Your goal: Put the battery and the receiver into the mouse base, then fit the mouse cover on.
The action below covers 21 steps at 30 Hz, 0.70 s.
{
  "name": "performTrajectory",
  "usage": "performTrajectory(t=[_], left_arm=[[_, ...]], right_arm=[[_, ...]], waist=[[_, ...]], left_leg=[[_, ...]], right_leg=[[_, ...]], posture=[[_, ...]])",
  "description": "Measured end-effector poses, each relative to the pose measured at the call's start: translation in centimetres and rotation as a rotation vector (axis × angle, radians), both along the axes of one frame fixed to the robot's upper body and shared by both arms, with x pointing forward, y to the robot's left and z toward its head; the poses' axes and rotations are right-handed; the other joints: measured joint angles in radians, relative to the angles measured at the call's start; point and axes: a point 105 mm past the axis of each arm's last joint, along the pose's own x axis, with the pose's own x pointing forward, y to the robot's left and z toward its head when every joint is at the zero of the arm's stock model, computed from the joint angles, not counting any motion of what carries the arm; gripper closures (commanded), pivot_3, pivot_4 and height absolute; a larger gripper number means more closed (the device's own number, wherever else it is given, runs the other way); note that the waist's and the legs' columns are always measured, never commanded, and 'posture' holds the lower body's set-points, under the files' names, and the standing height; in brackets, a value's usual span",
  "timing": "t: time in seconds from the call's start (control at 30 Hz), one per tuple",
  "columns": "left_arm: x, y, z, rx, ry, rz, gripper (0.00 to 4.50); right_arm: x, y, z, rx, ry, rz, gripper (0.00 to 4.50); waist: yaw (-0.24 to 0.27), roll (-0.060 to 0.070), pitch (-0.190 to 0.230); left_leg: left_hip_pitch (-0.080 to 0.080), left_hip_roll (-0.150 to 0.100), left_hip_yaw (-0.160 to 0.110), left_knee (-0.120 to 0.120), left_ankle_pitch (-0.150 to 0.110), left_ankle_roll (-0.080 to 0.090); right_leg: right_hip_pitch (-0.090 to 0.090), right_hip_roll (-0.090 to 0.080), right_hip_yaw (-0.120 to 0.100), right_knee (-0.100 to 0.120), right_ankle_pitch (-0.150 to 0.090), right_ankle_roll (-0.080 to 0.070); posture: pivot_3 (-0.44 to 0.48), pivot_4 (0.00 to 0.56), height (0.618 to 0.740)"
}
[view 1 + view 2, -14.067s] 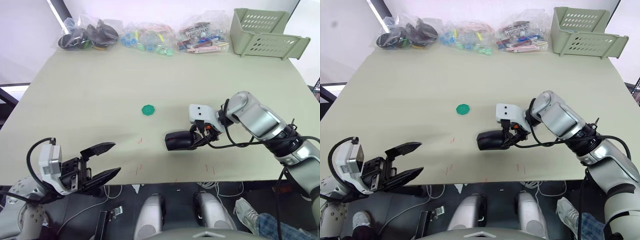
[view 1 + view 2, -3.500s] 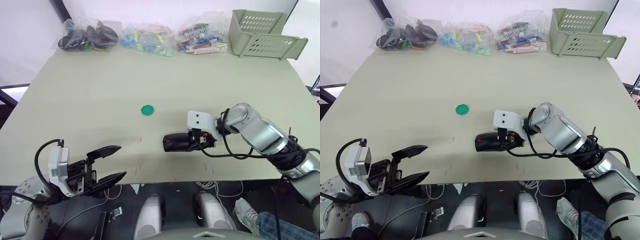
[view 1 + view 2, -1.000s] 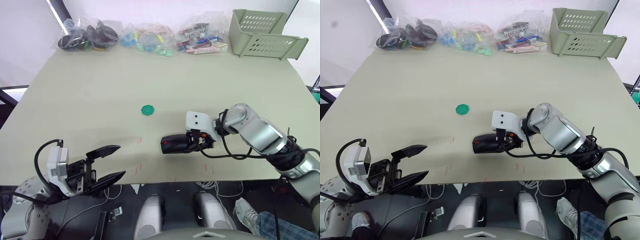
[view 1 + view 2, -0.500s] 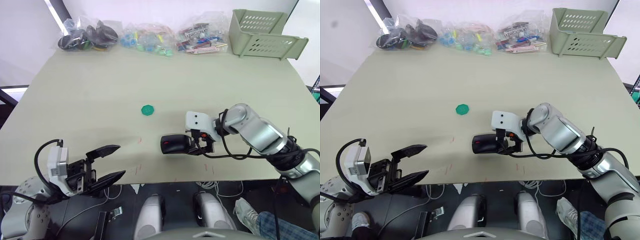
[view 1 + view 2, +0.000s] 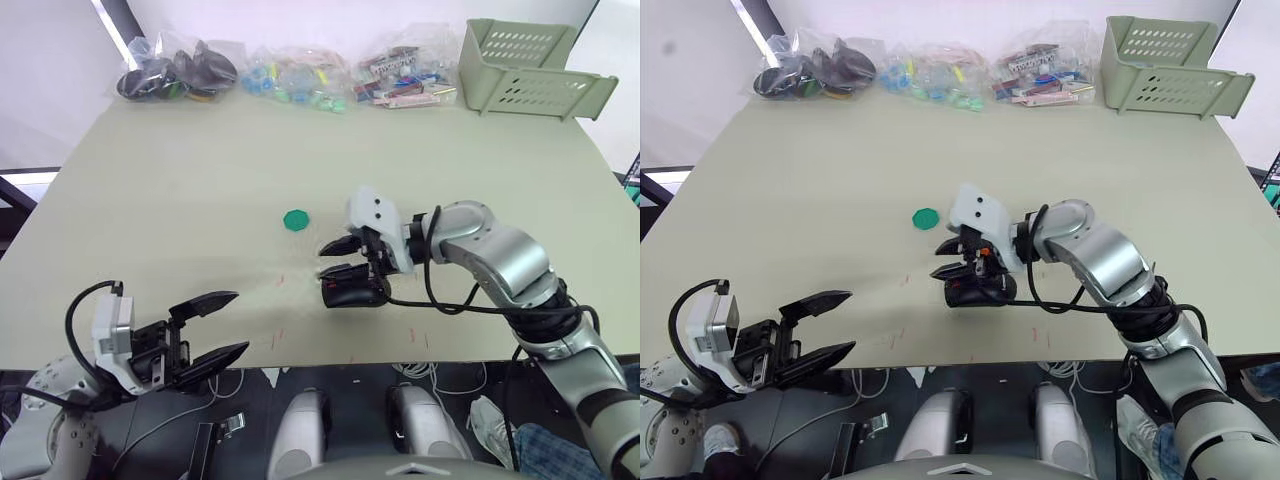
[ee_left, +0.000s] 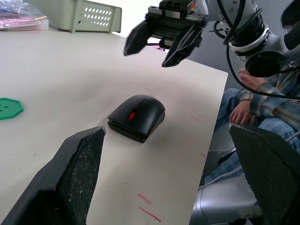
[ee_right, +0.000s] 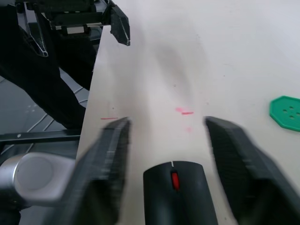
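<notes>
My right gripper (image 5: 340,257) has let go and lifted since half a second ago; its fingers are now hanging spread above the mouse cover (image 5: 350,292), gripping nothing. Nearest me, my left gripper (image 5: 210,325) is hovering off the table's (image 5: 180,190) front edge, wide apart and empty. The assembled mouse is lying near that edge; I'm seeing a green disc (image 5: 295,219) beyond it.

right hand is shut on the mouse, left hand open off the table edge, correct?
Not quite. The right hand is open and raised above the mouse, not gripping it; the left wrist view shows the gap between them. The left hand is open off the table edge, as you said.
</notes>
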Motion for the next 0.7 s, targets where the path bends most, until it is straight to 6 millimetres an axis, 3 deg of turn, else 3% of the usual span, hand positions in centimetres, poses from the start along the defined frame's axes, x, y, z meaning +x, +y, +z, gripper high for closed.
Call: performTrajectory(t=[0.3, 0.37, 0.7], left_arm=[[-0.1, 0.5, 0.2, 0.01, -0.005, 0.019, 0.0], [-0.3, 0.6, 0.0, 0.011, 0.007, 0.025, 0.0], [-0.3, 0.6, -0.1, 0.01, 0.009, 0.035, 0.0]], right_arm=[[0.1, 1.5, -2.6, -0.083, -0.001, 0.007, 2.38], [0.6, 1.7, -4.7, -0.16, 0.024, -0.02, 2.38], [1.6, 2.1, -5.9, -0.226, 0.022, -0.05, 2.38]], waist=[[0.0, 0.0, 0.0], [0.0, 0.0, 0.0], [0.0, 0.0, 0.0]], left_leg=[[0.0, 0.0, 0.0, 0.0, 0.0, 0.0], [0.0, 0.0, 0.0, 0.0, 0.0, 0.0], [0.0, 0.0, 0.0, 0.0, 0.0, 0.0]], right_leg=[[0.0, 0.0, 0.0, 0.0, 0.0, 0.0], [0.0, 0.0, 0.0, 0.0, 0.0, 0.0], [0.0, 0.0, 0.0, 0.0, 0.0, 0.0]], posture=[[0.0, 0.15, 0.74], [0.0, 0.15, 0.74], [0.0, 0.15, 0.74]])
